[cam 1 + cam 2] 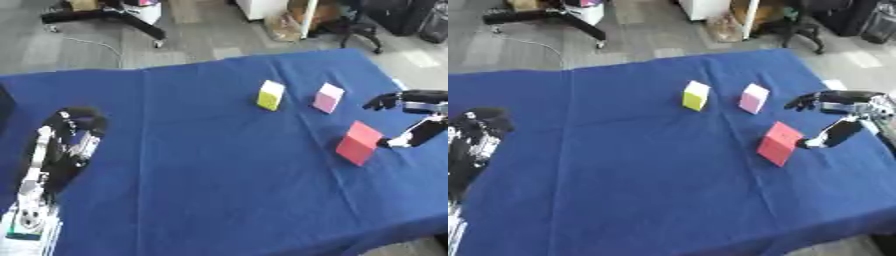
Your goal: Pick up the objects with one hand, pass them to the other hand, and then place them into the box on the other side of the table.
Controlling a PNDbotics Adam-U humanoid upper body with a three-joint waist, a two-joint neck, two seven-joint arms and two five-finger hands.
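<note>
Three upright blocks stand on the blue tablecloth (201,165): a yellow-green one (271,95), a pink one (329,97) to its right, and a larger red one (359,143) nearer the right edge. My right hand (843,100) reaches in from the right, open. Its fingers (802,104) point toward the pink block without touching it. Its thumb (831,136) hangs lower, with the tip right beside the red block's right face. My left hand (81,119) is held above the cloth at the far left, well away from the blocks, and holds nothing that I can see.
A dark object (3,106) shows at the left edge of the table. Beyond the far edge are grey floor, a black stand leg (131,21), a cardboard box (289,25) and a chair base (363,32).
</note>
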